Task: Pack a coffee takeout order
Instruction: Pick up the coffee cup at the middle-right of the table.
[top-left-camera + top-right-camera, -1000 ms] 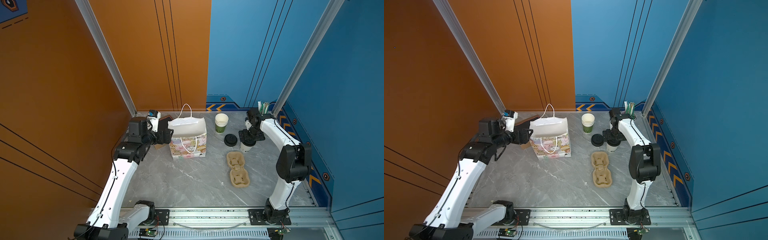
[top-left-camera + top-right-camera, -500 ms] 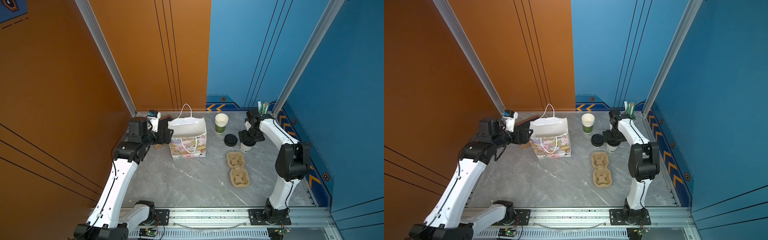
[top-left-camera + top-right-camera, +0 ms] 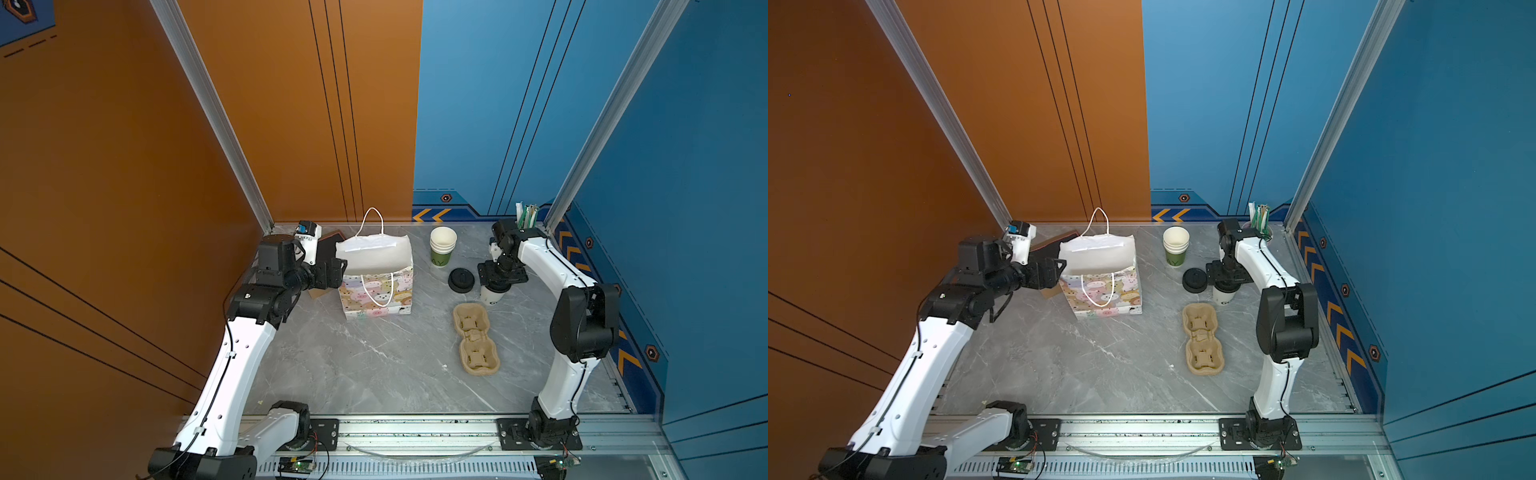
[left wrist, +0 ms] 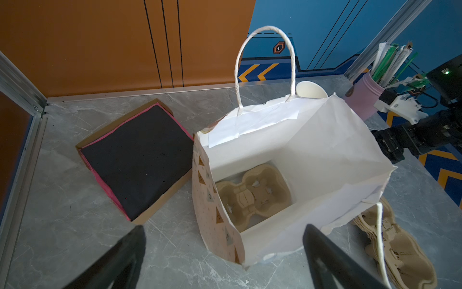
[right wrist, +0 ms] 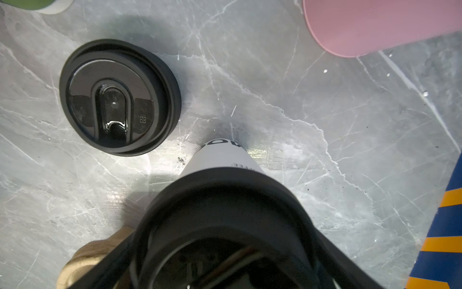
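A whitish paper cup (image 3: pixel 492 296) with a black lid (image 5: pixel 225 212) stands on the table, right of a loose black lid (image 3: pixel 461 279). My right gripper (image 3: pixel 500 276) hangs straight over the cup. In the right wrist view its fingers (image 5: pixel 125 240) flank the lid closely; contact is unclear. My left gripper (image 4: pixel 223 229) is open and empty beside the open paper bag (image 4: pixel 325 150). A black napkin (image 4: pixel 140 160) lies in a cardboard tray left of the bag. White-wrapped straws (image 4: pixel 390 60) stand in a pink holder.
The bag (image 3: pixel 376 282) holds a pulp cup carrier (image 4: pixel 252 195). More pulp carriers (image 3: pixel 476 338) lie in front of the cup. A stack of lidless cups (image 3: pixel 442 247) with a green bottom cup stands at the back. The straw holder (image 3: pixel 525 216) is in the back right corner.
The right arm has barely moved over the lidded cup. The left arm and the bag have not moved.
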### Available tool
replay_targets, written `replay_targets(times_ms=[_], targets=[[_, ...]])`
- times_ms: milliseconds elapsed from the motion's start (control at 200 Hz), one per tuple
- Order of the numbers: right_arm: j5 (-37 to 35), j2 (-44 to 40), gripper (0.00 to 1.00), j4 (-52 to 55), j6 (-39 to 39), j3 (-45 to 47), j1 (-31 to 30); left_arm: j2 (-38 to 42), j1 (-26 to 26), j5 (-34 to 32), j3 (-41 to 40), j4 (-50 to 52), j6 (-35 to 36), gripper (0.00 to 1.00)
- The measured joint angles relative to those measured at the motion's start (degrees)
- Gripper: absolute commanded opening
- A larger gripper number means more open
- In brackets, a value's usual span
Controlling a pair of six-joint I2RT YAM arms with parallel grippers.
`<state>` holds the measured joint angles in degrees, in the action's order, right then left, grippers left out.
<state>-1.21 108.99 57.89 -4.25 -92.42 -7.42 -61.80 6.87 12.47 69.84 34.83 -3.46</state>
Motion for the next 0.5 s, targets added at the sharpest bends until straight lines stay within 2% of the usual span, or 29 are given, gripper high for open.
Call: replay_targets(times_ms=[325, 500], targets=[[0.2, -0.2, 0.91, 0.0, 0.0, 0.0, 0.0, 0.0, 0.0, 0.0, -0.1, 0.0, 0.0, 0.98], [0.5, -3.0, 0.90, 0.0, 0.0, 0.0, 0.0, 0.3, 0.0, 0.0, -0.1, 0.0, -0.3, 0.98]])
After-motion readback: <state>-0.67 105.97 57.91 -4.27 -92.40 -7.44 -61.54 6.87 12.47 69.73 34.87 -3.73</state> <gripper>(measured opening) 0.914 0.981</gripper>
